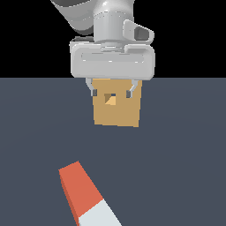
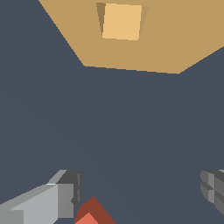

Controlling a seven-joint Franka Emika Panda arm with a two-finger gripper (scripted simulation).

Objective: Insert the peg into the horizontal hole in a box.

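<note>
Dark floor, my gripper (image 1: 112, 93) open, holding nothing.
Peg (image 1: 86, 196) lies flat, well apart from the box (image 1: 117, 112) (hole (image 1: 110, 99) faces it), so I grab first.

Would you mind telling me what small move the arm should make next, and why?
Probably lower the open gripper toward the peg and close on it. The fingers are spread with nothing between them, the peg lies on the floor apart from the box, and in the wrist view only the peg's red tip shows by one finger, so the hole must wait.
</note>
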